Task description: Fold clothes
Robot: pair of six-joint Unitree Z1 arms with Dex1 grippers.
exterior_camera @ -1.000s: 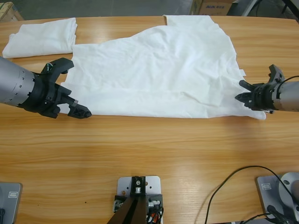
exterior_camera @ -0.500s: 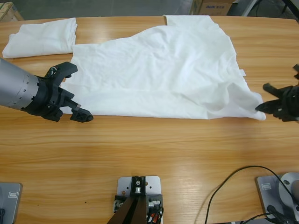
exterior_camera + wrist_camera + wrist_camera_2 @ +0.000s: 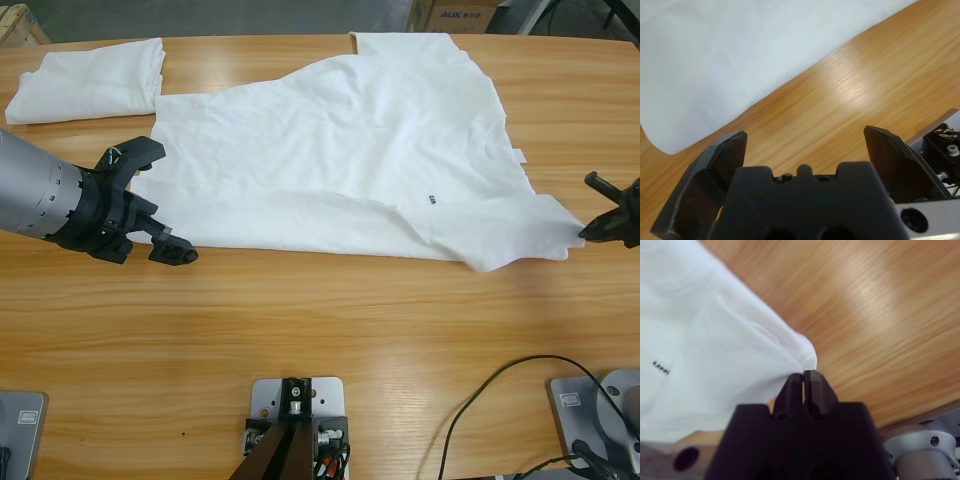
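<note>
A large white T-shirt [image 3: 340, 150] lies spread over the middle of the wooden table [image 3: 320, 330], with a tiny dark mark [image 3: 428, 198] near its lower right. At the right edge my right gripper [image 3: 598, 222] is shut on the shirt's lower right corner [image 3: 790, 352]; in the right wrist view the jaws [image 3: 804, 379] meet on the cloth and the mark [image 3: 660, 368] shows at left. My left gripper [image 3: 160, 203] stands open at the shirt's lower left corner [image 3: 675, 135]. Bare wood shows between its jaws [image 3: 805, 145].
A second white T-shirt [image 3: 90, 80] lies folded at the far left corner. Cardboard boxes [image 3: 455, 12] stand beyond the far edge. A black cable [image 3: 500, 385] curves over the near right of the table.
My right gripper has drawn back to the right with the shirt's corner, pulling the lower right flat and uncovering the dark mark. The left gripper has barely shifted.
</note>
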